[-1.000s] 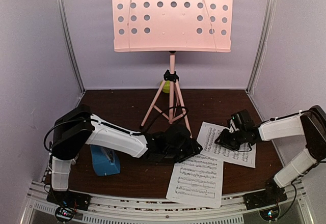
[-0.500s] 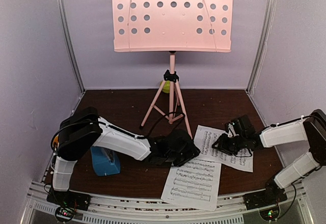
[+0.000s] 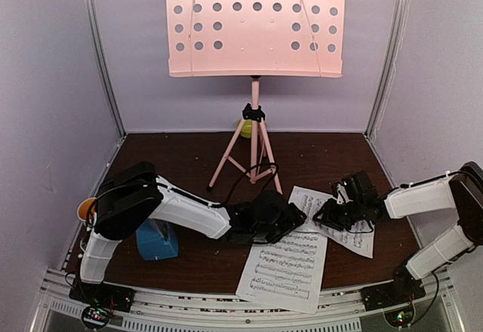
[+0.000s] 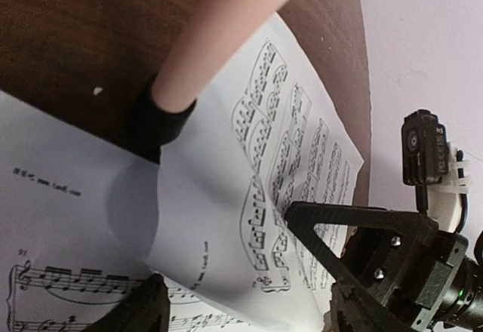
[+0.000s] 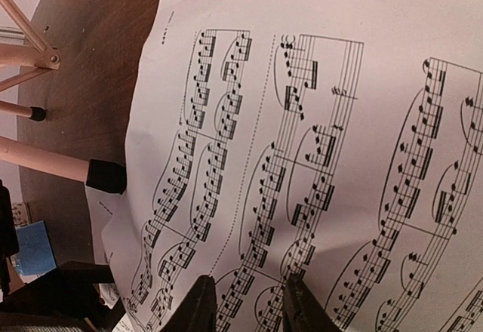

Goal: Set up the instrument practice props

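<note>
at the table's centre, left gripper (image 3: 296,217): lowered close to the wood, tip brought over the spot where the two pages meet. jaws are seen apart in the wrist view. one finger (image 4: 143,313) is clear at lower left; the other is hard to separate from the dark body of the opposite arm.
right gripper (image 5: 249,300): fingers (image 5: 200,305) are held apart by a narrow gap, tips set down at the far page. printed staves are seen flat between them, and no pinch of paper can be made out.
between the grippers: the two tips are faced toward each other in the top view, near but apart.
far sheet-music page (image 3: 355,238): laid right of centre, angled. its left corner is overlapped onto the top of the near page, with a shadow cast beneath it.
near sheet-music page (image 3: 283,272): laid flat at the front. its near edge appears to be carried past the table's front edge.
music stand (image 3: 255,23): stood upright at back centre, pink perforated desk raised high on the tripod.
black foot (image 4: 162,117): planted just beside the far page's left edge; whether paper is touched cannot be told.
metronome (image 3: 156,241): blue, stood at front left, partly hidden behind the left arm.
mug (image 3: 85,210): only an orange patch is shown, at the left wall behind the left arm.
bowl (image 3: 245,128): lime green, glimpsed behind the tripod hub.
table (image 3: 324,158): dark brown wood.
</note>
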You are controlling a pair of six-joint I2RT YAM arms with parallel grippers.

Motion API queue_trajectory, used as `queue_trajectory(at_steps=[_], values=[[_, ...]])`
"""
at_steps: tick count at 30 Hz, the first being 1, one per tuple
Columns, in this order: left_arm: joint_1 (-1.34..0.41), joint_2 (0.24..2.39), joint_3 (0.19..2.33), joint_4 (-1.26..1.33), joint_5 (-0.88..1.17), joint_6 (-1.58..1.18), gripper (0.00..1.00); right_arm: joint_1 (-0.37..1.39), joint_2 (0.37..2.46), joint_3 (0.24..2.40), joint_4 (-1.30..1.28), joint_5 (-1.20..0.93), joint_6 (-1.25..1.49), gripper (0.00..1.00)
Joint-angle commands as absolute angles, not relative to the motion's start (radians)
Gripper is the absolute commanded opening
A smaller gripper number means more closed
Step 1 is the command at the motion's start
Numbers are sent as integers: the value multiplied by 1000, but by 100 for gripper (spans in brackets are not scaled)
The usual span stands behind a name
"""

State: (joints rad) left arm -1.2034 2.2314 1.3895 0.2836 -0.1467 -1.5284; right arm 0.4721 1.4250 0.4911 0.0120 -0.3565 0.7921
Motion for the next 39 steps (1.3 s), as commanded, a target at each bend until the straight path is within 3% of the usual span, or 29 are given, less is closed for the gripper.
queue_trajectory(at_steps=[1,8,15,21,28,32,39], values=[[-1206,2253,1435,343,-197,-1462,77,489,1468,453,-190,-381,785,32],[-1192,2256,1422,414,-244,-1448,73,489,1471,457,-195,-385,772,32],[-1170,2254,1406,379,-275,-1503,82,489,1468,466,-213,-382,749,32],[-1155,2246,1436,143,-250,-1529,71,490,1474,481,-226,-383,732,32],[-1143,2228,1370,264,-181,-1458,68,489,1488,501,-236,-376,720,32],[-1141,2238,1378,365,-91,-1378,61,488,1504,515,-241,-379,712,32],[-1118,2179,1255,404,-54,-1364,63,486,1500,532,-270,-358,700,32]])
